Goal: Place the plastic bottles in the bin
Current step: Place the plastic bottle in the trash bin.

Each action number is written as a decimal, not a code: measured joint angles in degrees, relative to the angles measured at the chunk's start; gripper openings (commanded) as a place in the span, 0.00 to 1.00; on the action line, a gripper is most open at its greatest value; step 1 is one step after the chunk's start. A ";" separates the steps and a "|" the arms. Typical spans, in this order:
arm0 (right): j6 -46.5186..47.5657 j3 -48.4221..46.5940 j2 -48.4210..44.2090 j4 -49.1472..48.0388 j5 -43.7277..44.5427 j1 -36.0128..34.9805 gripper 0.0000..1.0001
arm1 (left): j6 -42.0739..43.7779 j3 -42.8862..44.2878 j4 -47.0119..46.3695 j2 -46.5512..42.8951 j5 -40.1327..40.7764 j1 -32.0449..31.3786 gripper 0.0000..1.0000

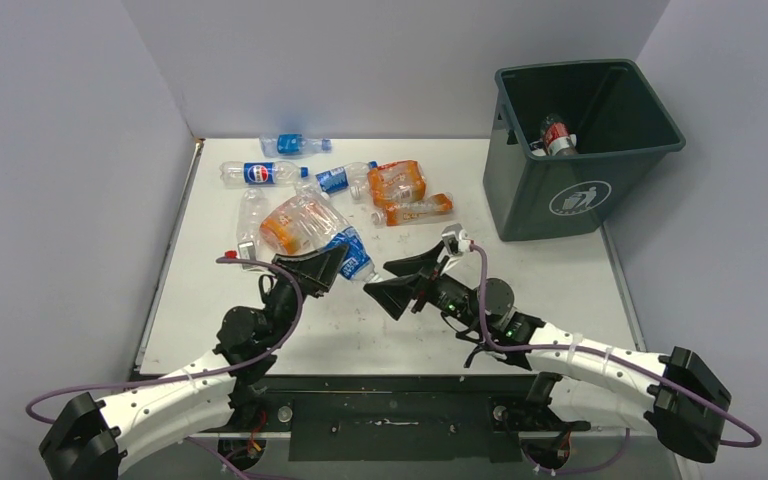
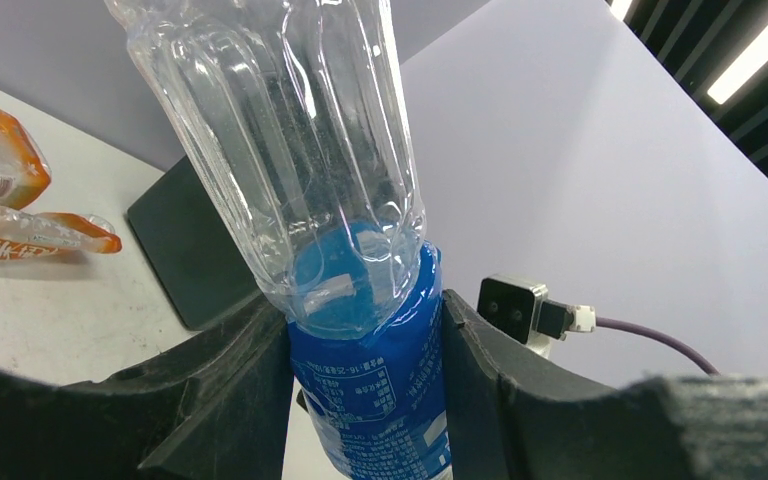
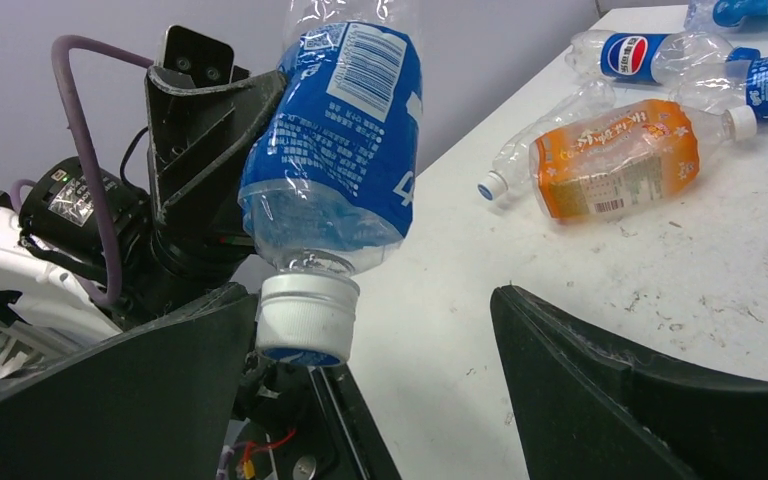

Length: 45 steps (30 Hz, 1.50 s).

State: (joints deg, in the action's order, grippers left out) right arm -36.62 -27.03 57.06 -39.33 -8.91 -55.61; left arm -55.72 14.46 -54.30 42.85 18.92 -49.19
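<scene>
If the left gripper [image 1: 325, 265], pinching the bottle [image 3: 340, 150], lets go before the spread right gripper [image 3: 375, 300] closes, the bottle may fall.

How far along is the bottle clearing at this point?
Done: a red-labelled bottle lies in the bin. In hand: the left claw grips a blue-labelled bottle, the open right claw beside its cap. Left: several loose bottles on the table.

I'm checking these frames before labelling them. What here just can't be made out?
- Bin contents: top view, its near wall hides most; only a red-labelled bottle shows.
- Blue-labelled bottle: left wrist view, cap below the frame edge, between the left fingers.
- Label print on the loose bottles: top view, too small.
</scene>
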 measured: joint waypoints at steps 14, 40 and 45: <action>-0.79 -4.70 4.70 0.35 -2.95 -1.01 0.05 | 4.48 1.03 4.50 -2.38 -0.94 0.37 0.96; 15.15 -36.74 3.50 70.88 -10.60 9.79 0.05 | 106.27 30.18 75.52 1.49 -7.10 -13.49 0.96; 15.78 -37.51 3.76 71.63 -14.27 9.77 0.05 | 112.56 29.92 74.01 2.19 -5.79 -13.51 0.98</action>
State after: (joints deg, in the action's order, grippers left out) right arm -20.84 -64.53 60.82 32.29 -23.18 -45.84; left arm 56.84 44.38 19.70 45.04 13.13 -62.70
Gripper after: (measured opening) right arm 0.349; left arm 0.962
